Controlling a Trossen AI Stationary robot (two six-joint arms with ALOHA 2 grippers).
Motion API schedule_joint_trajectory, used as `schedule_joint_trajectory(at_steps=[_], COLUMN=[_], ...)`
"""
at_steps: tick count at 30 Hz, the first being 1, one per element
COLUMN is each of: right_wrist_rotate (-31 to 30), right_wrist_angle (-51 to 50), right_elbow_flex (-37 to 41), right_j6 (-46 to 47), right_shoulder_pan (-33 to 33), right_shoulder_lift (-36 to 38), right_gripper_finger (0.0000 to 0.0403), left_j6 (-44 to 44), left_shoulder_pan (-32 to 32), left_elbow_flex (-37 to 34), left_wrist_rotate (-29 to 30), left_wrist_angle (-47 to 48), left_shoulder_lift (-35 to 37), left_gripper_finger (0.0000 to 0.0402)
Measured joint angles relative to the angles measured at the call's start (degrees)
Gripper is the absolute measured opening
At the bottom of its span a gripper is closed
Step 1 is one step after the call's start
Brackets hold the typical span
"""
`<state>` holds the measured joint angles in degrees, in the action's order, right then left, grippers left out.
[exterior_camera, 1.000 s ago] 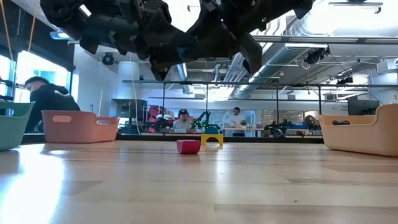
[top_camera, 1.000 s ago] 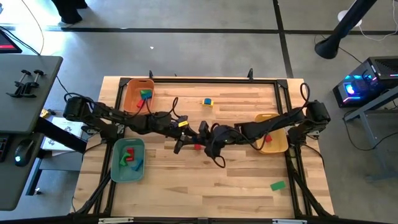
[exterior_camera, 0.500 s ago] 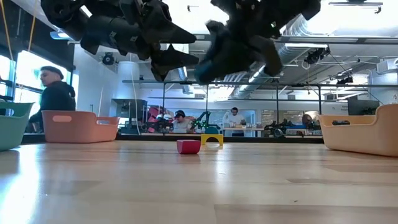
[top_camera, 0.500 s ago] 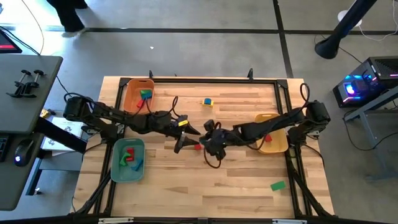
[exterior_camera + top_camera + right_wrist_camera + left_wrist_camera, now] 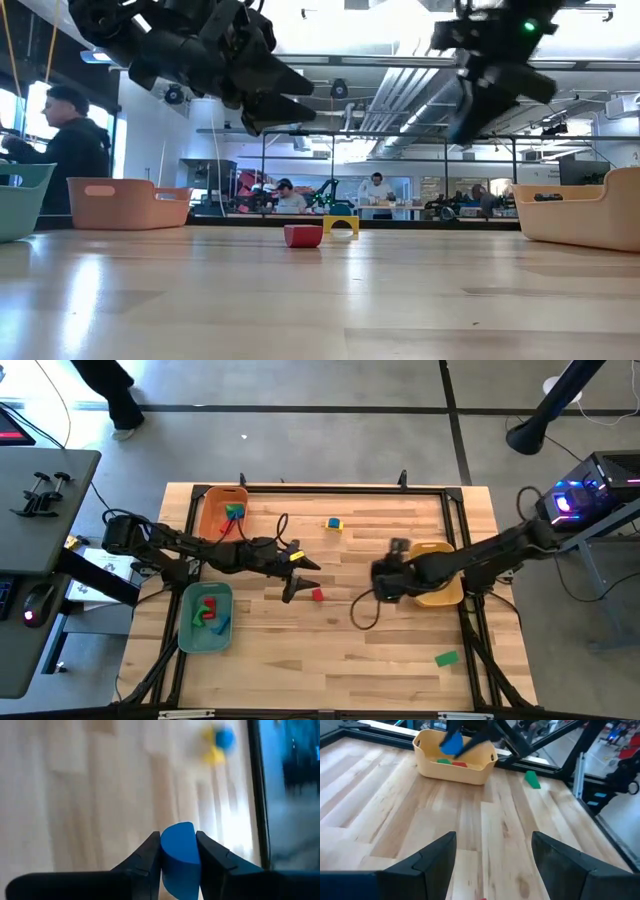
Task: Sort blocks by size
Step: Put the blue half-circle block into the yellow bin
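My right gripper [image 5: 383, 577] is shut on a blue block [image 5: 179, 851] with a rounded end. It hangs above the table beside the yellow tray [image 5: 445, 592]. The left wrist view shows that block [image 5: 452, 742] in front of the tray [image 5: 470, 772]. My left gripper [image 5: 298, 578] stands open above the table's middle, with nothing between its fingers [image 5: 437, 857]. A small red block [image 5: 317, 595] lies flat on the wood just past its tips, also in the low view [image 5: 303, 235]. My right gripper pinches the blue block by its two flat sides [image 5: 169, 854] between the two fingers. The rounded end [image 5: 181, 827] sticks out past the fingertips. The fingers slant downward. The block is lifted clear of the table.
An orange tray [image 5: 213, 518] with blocks stands at the far left and a teal tray [image 5: 190, 628] with blocks at the near left. A blue-and-yellow pair of blocks [image 5: 333, 524] lies toward the far edge. A green block [image 5: 446, 658] lies at the near right.
My right gripper has drawn away from my left gripper and gone toward the table's right edge, to the yellow tray. It rolled its wrist on the way and kept the blue block between its fingers. The red block has stayed where it was.
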<state>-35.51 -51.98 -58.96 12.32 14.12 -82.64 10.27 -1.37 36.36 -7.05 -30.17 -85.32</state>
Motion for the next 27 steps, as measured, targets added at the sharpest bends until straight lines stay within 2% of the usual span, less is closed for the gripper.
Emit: schedule_joint_trajectory(at_steps=[7, 12, 16, 21, 27], right_wrist_rotate=[-0.8, 3.1, 6.4, 8.8, 9.1], right_wrist_angle=[-6.8, -9.8, -10.8, -10.9, -8.8], right_elbow_flex=[12.3, 19.0, 22.5, 26.4, 27.3], right_j6=[31.5, 52.4, 58.9, 62.3, 61.4], right_shoulder_pan=[-1.3, -1.3, -1.6, -2.7, -2.9], right_shoulder_lift=[11.1, 16.9, 17.5, 17.4, 17.4], right_gripper_finger=[0.0086, 0.0086, 0.0086, 0.0091, 0.0158], left_j6=[-1.0, -1.9, -2.0, -1.8, -1.5], left_shoulder_pan=[0.0, 0.0, 0.0, 0.0, 0.0], left_elbow_flex=[0.0, 0.0, 0.0, 0.0, 0.0], left_wrist_rotate=[0.4, 0.4, 0.4, 0.4, 0.4], left_wrist_angle=[0.6, 1.3, 1.0, 0.8, 0.8], left_shoulder_lift=[0.0, 0.0, 0.0, 0.0, 0.0], left_gripper_finger=[0.0243, 0.0243, 0.0243, 0.0243, 0.0243])
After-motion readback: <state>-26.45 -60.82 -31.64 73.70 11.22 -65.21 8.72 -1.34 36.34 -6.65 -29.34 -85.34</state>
